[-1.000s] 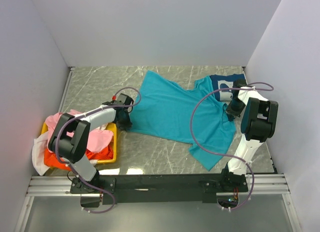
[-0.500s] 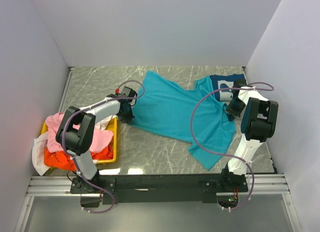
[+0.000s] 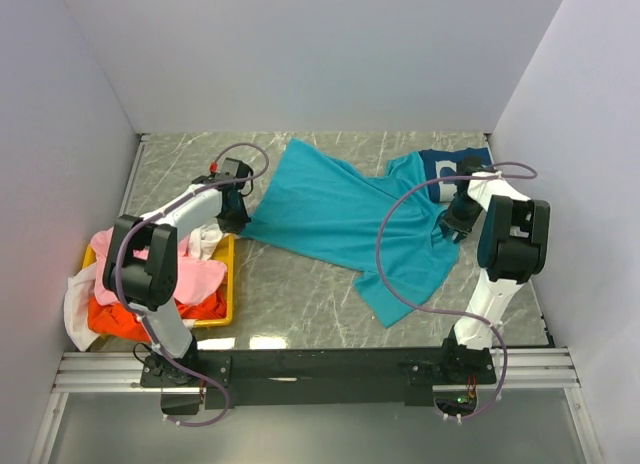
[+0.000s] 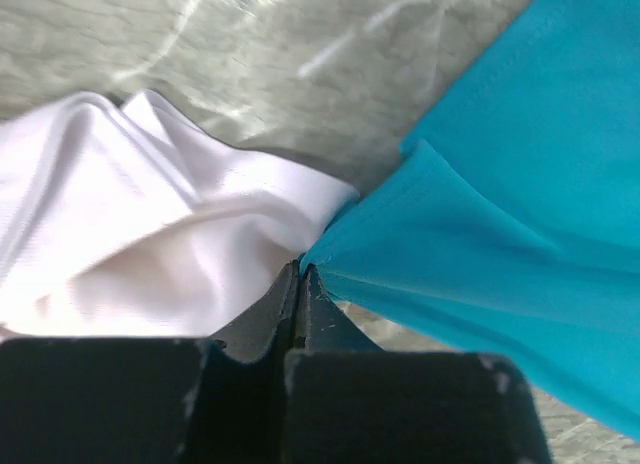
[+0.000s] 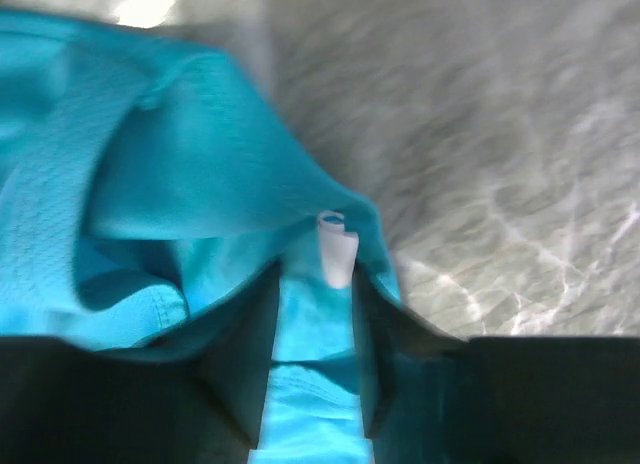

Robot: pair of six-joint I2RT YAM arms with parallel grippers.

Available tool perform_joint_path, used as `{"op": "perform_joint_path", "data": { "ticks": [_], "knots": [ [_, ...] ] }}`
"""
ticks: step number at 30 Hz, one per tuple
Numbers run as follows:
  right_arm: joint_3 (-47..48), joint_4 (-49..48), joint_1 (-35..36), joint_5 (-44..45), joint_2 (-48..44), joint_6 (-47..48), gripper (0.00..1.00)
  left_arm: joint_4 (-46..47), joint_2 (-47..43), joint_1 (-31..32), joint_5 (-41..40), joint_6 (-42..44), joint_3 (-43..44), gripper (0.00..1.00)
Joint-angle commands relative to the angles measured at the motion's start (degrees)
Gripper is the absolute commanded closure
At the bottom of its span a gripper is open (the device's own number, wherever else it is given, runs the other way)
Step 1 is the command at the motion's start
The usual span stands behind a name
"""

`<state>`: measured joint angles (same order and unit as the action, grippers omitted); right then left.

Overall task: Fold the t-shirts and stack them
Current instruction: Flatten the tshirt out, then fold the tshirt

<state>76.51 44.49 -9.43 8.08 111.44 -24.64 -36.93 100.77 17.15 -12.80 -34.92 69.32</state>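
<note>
A teal t-shirt (image 3: 340,219) lies rumpled and slantwise across the middle of a marble-patterned table (image 3: 300,299), stretched between two robot arms. At the shirt's left corner the left gripper (image 3: 236,220) has its fingers pressed together on a pinch of teal cloth; the left wrist camera shows the fabric gathered to a point right at the closed tips, with folds of a white tee (image 4: 150,234) just beside it in the yellow tray.

On the far right the right gripper (image 3: 452,224) sits low over the shirt's other end. Its wrist camera shows the fingers (image 5: 245,374) standing apart, with teal fabric lying in the gap between them and beyond their tips, and a small white tag (image 5: 336,249) standing up at the hem there.

A navy t-shirt (image 3: 440,164) with white print lies at the back right, partly covered by the teal one.

To the left, near the edge of the table, a yellow tray (image 3: 229,284) holds a heap of clothing: a pink tee (image 3: 195,274) on top and an orange tee (image 3: 110,319) beneath, with white cloth spilling over the tray's left side.
</note>
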Motion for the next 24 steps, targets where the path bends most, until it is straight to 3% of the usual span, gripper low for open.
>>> {"op": "perform_joint_path", "data": {
  "ticks": [1, 2, 5, 12, 20, 24],
  "knots": [
    [0.8, 1.8, 3.3, -0.8, -3.2, -1.0, 0.55, 0.4, -2.8, -0.5, 1.5, 2.4, -0.3, 1.00],
    [1.3, 2.3, 4.0, -0.8, -4.4, -1.3, 0.47, 0.5, -2.9, -0.5, 2.7, 2.3, -0.6, 1.00],
    [0.8, 4.4, 6.7, -0.3, -7.5, -1.6, 0.41, 1.3, -2.7, -0.5, 4.1, 2.0, -1.0, 1.00],
    [-8.6, 8.9, 19.1, -0.8, -21.2, -3.9, 0.41, 2.0, -2.6, -0.5, 5.8, 2.6, -0.6, 1.00],
    [-29.4, 8.9, 31.1, -13.0, -38.8, -12.6, 0.41, 1.9, -3.3, -0.5, 6.9, 3.6, -0.2, 1.00],
    [-34.9, 9.8, 39.1, -14.1, -41.6, -17.4, 0.41, 1.3, -3.7, -0.5, 7.2, 4.2, -0.2, 1.00]
  ]
}}
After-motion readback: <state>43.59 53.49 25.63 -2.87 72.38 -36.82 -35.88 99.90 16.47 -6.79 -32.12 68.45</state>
